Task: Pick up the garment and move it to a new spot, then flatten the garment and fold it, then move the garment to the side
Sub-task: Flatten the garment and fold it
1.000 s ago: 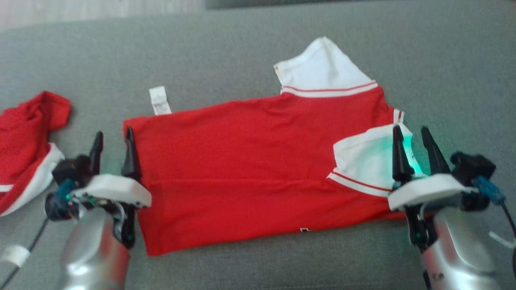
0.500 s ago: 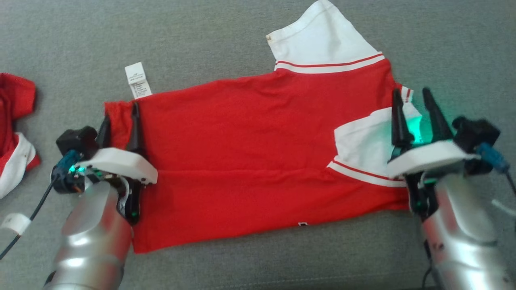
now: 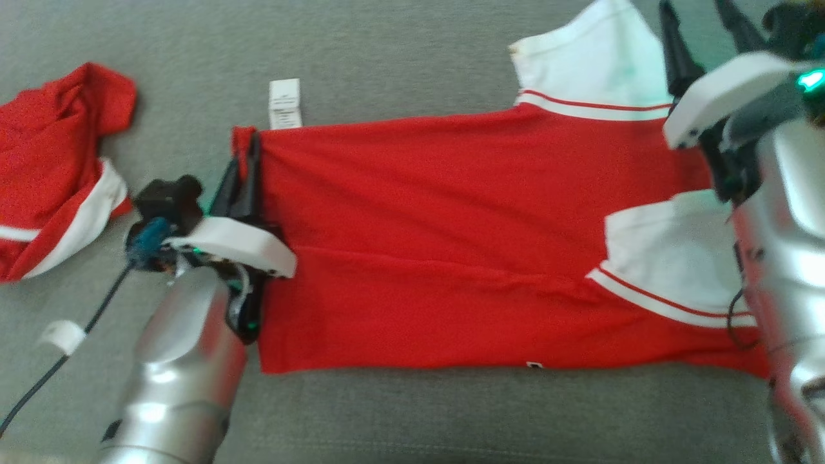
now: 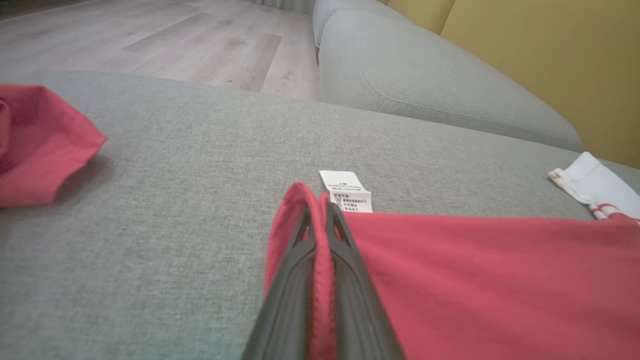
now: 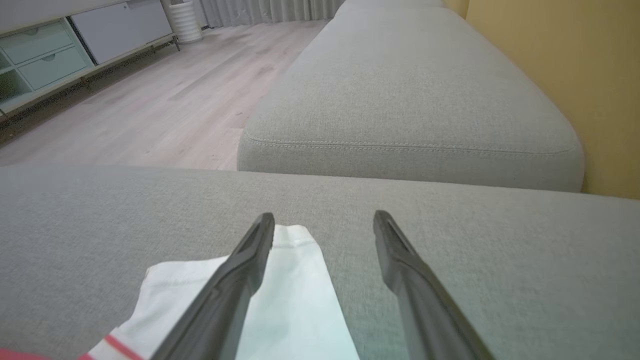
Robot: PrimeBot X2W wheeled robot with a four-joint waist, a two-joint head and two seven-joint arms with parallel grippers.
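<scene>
Red-and-white shirt (image 3: 451,225) spread flat on grey sofa cushion (image 3: 387,51). Left end effector (image 4: 317,215) clamped on shirt's left hem (care label (image 3: 284,103) just beyond). Right end effector (image 5: 324,217) spread wide, empty, over far right white sleeve (image 5: 295,310).

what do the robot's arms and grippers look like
The left forearm and right forearm are silver. Each ends in a curved white wrist plate and two long dark fingers: left gripper, right gripper. A green light glows on the right wrist. A blue connector and a black cable with a white tape tag hang by the left wrist.
</scene>
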